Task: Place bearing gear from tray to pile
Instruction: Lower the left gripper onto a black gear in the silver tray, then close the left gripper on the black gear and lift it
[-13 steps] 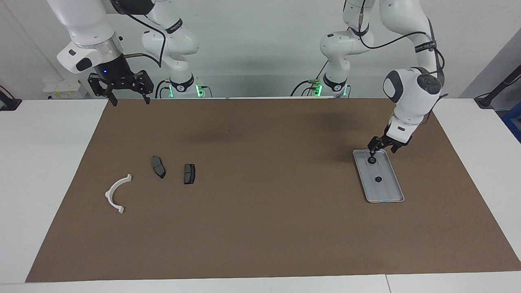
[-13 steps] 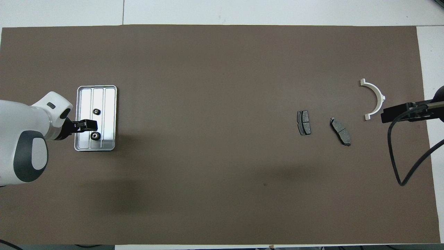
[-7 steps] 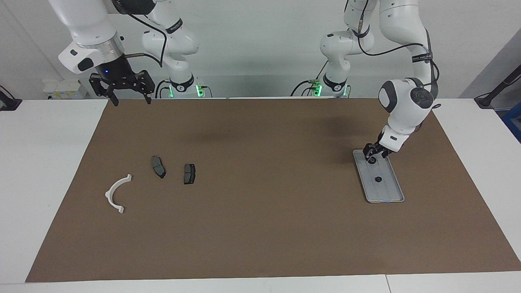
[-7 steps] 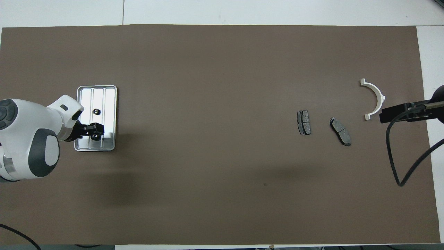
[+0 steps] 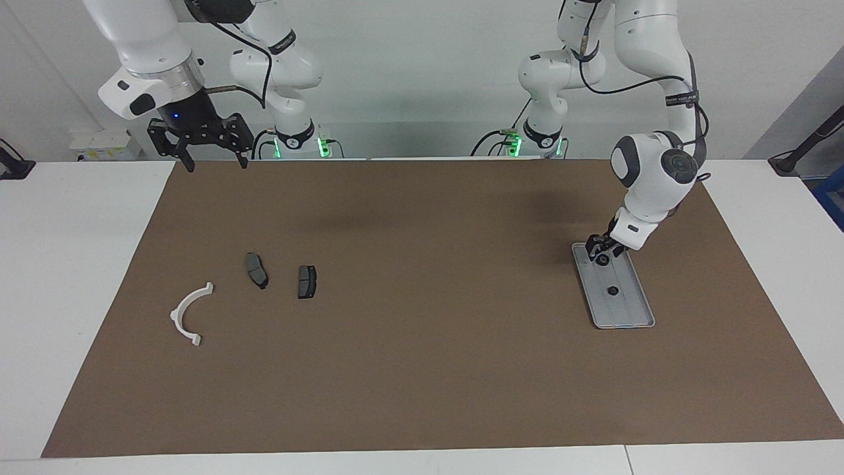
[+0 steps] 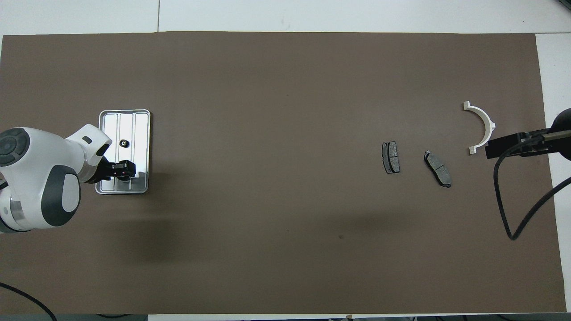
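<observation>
L gripper (image 5: 599,251) down in the ridged silver metal tray (image 5: 630,307), over the near small black bearing gear (image 5: 602,258); grip state unclear. R gripper (image 5: 212,160) waits, wide.

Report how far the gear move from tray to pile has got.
Nothing has reached the pile yet: only the white bracket and two dark pads lie there. In hand: the left claw is down at the nearer gear in the tray. The other gear lies there too. The right claw waits. Lifting, carrying and placing remain.
</observation>
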